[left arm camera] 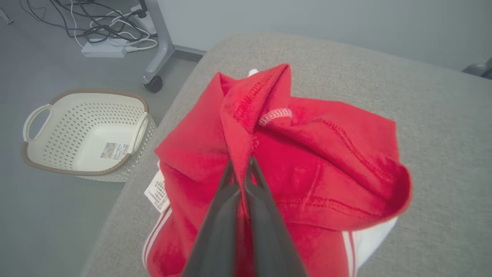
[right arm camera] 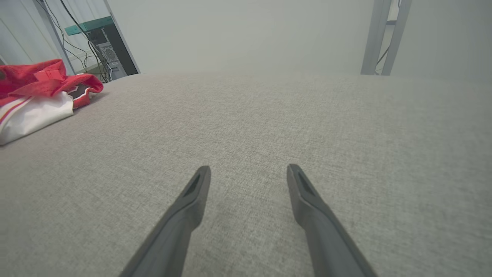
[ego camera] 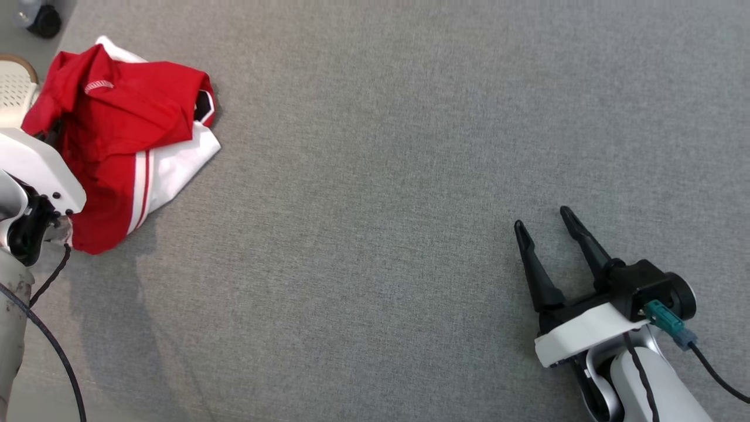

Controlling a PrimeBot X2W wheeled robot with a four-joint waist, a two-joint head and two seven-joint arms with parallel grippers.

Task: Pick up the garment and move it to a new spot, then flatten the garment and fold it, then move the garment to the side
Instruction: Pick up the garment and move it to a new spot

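The garment (ego camera: 123,135), red with white panels, lies crumpled at the far left edge of the grey surface (ego camera: 381,176). The left claw (left arm camera: 241,162) is closed on a raised red fold of the garment, with fabric pinched between both fingers. The right claw (ego camera: 542,218) stands wide, holding nothing, over bare surface well apart from the garment. A cream basket (left arm camera: 96,92) sits on the floor beside the surface's edge.

The red garment (ego camera: 117,111), with white striped panels, lies crumpled in a heap. It sits by the bench's (ego camera: 410,176) far left edge.
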